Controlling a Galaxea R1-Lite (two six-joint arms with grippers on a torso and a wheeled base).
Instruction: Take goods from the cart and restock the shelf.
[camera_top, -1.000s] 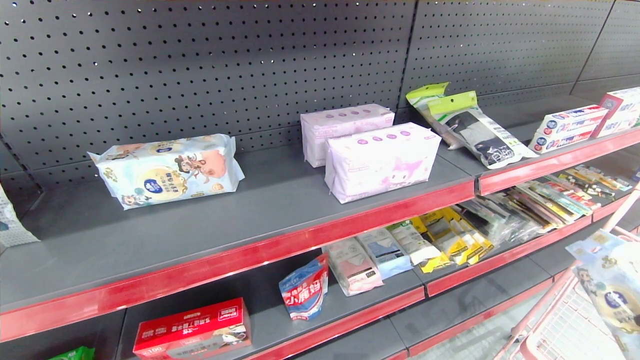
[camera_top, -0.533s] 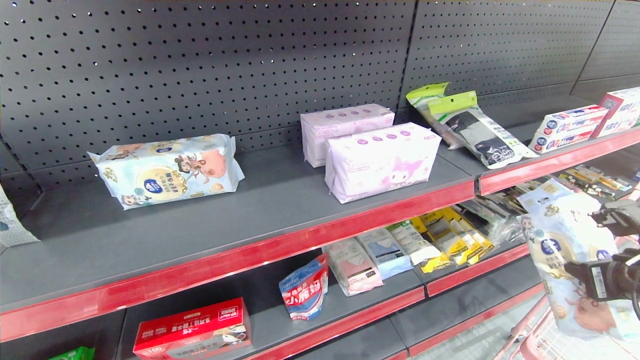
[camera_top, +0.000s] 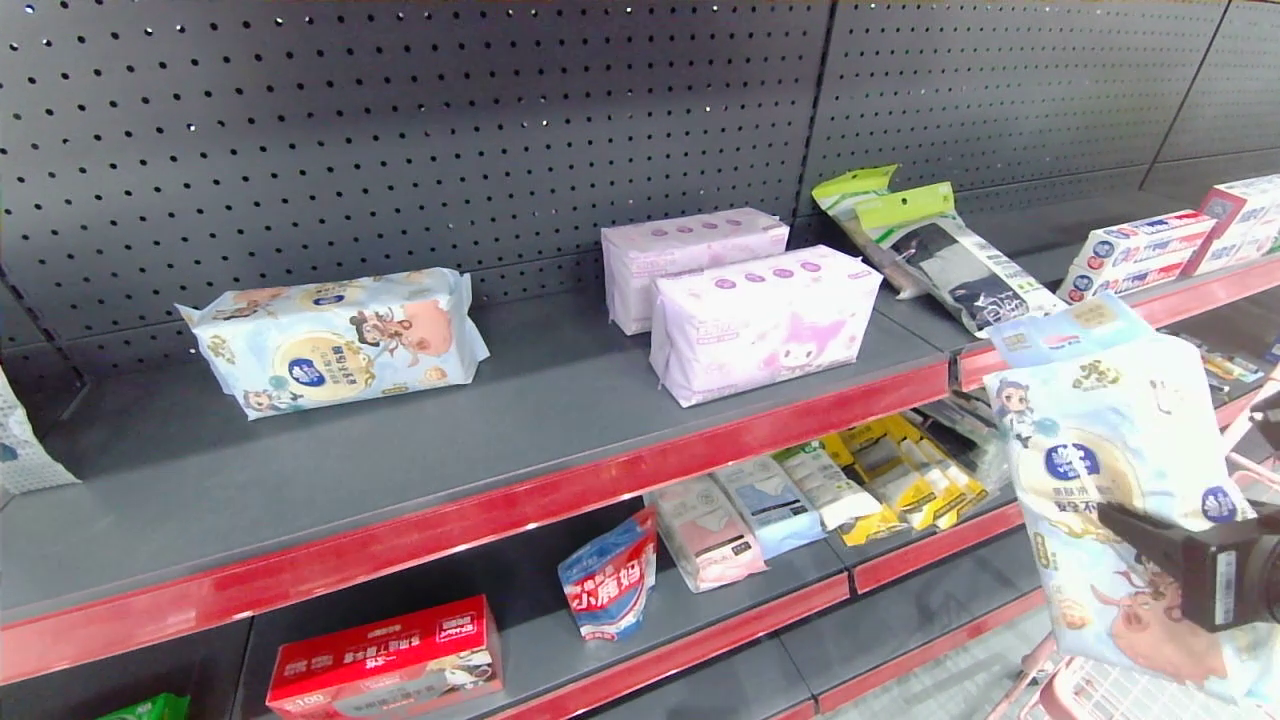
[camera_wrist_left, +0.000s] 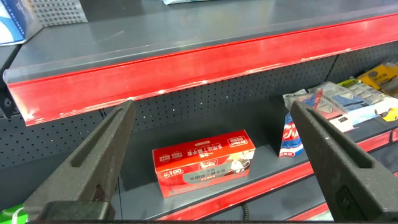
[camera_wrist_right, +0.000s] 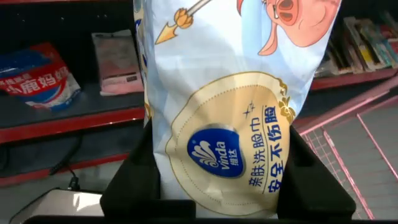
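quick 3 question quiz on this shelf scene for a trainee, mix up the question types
1. True or false: the right gripper is holding a tissue pack.
2. Pick one: the red box sits on A) the cart, B) the lower shelf, C) the floor.
3. Fill in: ___ pink packs lie on the upper shelf.

Key: 1 true; 2 B; 3 two
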